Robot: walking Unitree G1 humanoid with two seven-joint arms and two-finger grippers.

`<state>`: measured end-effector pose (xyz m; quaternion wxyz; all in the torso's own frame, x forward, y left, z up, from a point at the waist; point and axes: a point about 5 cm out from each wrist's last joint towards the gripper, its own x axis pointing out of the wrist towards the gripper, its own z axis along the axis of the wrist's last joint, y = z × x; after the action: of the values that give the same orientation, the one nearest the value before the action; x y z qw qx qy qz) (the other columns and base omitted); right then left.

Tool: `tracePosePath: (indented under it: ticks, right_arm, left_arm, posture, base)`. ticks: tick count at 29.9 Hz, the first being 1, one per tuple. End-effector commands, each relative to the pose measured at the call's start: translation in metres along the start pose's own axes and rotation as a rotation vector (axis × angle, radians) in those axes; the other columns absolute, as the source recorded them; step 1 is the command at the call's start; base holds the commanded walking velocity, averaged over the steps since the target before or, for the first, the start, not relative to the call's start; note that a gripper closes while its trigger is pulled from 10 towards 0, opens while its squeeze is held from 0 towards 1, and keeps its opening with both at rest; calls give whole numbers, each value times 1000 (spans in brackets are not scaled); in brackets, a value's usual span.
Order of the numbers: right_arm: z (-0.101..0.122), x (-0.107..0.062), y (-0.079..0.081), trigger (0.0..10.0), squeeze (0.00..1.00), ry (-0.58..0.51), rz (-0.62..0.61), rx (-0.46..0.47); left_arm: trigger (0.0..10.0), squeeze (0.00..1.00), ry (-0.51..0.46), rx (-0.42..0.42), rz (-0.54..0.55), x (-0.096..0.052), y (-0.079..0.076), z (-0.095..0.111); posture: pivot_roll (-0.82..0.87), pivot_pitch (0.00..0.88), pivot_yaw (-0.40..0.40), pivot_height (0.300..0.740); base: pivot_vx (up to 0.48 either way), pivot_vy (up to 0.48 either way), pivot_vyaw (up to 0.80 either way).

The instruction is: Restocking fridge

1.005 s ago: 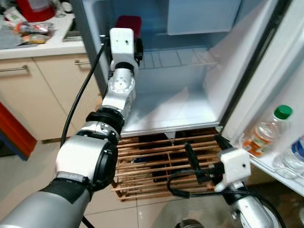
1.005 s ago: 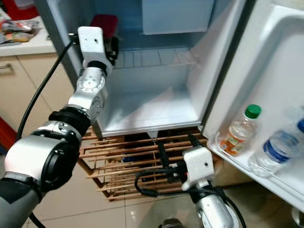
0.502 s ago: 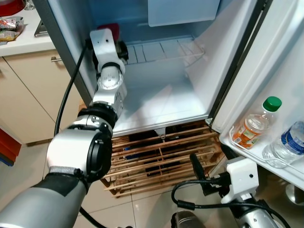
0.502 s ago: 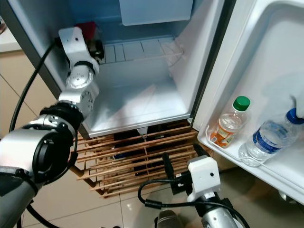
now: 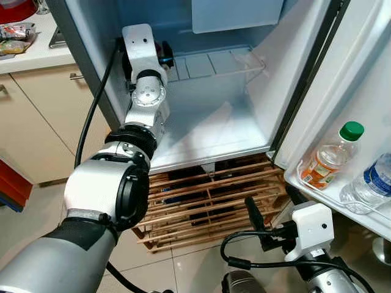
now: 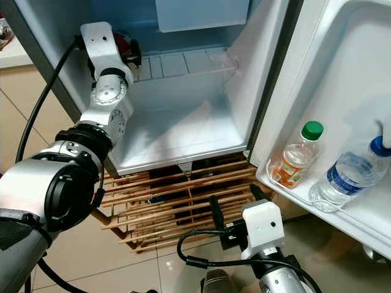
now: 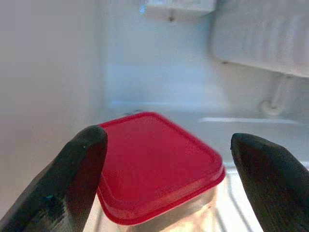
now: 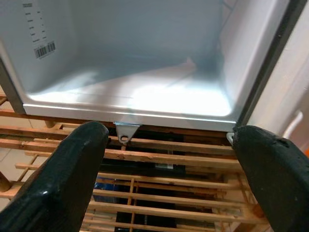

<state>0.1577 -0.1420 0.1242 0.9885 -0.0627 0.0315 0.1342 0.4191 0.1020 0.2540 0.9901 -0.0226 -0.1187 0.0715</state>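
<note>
A clear container with a red lid (image 7: 154,164) rests on the fridge's wire shelf (image 5: 214,61), at its left end against the side wall. My left gripper (image 7: 166,140) reaches into the fridge at shelf height and is open, one black finger on each side of the lid. A sliver of the red lid (image 6: 125,44) shows behind the left wrist. My right gripper (image 5: 269,198) hangs low before the fridge, open and holding nothing.
The fridge floor (image 5: 208,131) is bare. The open door's shelf on the right holds an orange-labelled bottle with a green cap (image 5: 330,159) and a water bottle (image 5: 369,186). A wooden slat rack (image 5: 201,201) sits under the fridge. Counter and cabinets (image 5: 36,110) stand at left.
The whole view has shifted, so the camera moved. My left arm has reached deeper along the wire shelf, and less of the red lid shows past its wrist. The right arm stays low.
</note>
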Motion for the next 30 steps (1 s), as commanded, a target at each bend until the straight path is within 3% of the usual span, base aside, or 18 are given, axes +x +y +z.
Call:
tracePosePath:
  ticks: [1, 8, 12, 16, 17, 20, 21, 22, 23, 28, 30]
  right_arm:
    - [-4, 1, 2, 10000, 0, 22, 3, 5]
    - [-5, 22, 6, 10000, 0, -17, 33, 32]
    - [-6, 37, 9, 10000, 0, -38, 52, 44]
    - [-7, 41, 10, 10000, 0, -48, 56, 48]
    - [-6, 48, 10, 10000, 0, -66, 52, 58]
    - [-8, 59, 4, 10000, 0, -82, 26, 82]
    - [-9, 64, -1, 10000, 0, -85, -1, 102]
    - [-9, 64, -1, 10000, 0, -85, -1, 102]
    - [-11, 69, -6, 10000, 0, -88, -28, 127]
    - [-17, 77, -15, 10000, 0, -76, -56, 143]
    - [-20, 82, -23, 10000, 0, -75, -92, 135]
  left_arm:
    - [10000, 1000, -34, 15, -16, -1, -4, 3]
    - [10000, 1000, -206, 75, -173, -13, -26, 11]
    - [10000, 1000, -242, 124, -196, -15, -13, 6]
    - [10000, 961, -250, 117, -185, -16, -2, 4]
    - [10000, 0, -256, 102, -214, -25, 9, -2]
    - [10000, 0, -256, 101, -299, -47, 19, -10]
    - [10000, 0, -220, 70, -361, -64, 22, -16]
    - [10000, 0, -220, 70, -361, -64, 22, -16]
    - [10000, 0, -179, 48, -425, -80, 23, -22]
    - [10000, 0, -82, 63, -506, -103, 20, -43]
    - [10000, 0, -14, 87, -532, -122, 30, -60]
  posture:
    - [-458, 82, 95, 740]
    - [-361, 43, 81, 740]
    - [-317, 18, 83, 740]
    - [-301, 2, 89, 740]
    - [-258, 0, 94, 740]
    - [-220, 0, 89, 740]
    - [-190, 0, 77, 740]
    - [-190, 0, 77, 740]
    - [-166, 0, 68, 740]
    - [-127, 0, 59, 740]
    - [-120, 0, 63, 740]
  base:
    - [0, 0, 0]
    - [0, 0, 0]
    - [0, 0, 0]
    - [0, 0, 0]
    - [0, 0, 0]
    - [0, 0, 0]
    - [0, 0, 0]
    - [0, 0, 0]
    - [0, 0, 0]
    - [0, 0, 0]
    - [0, 0, 0]
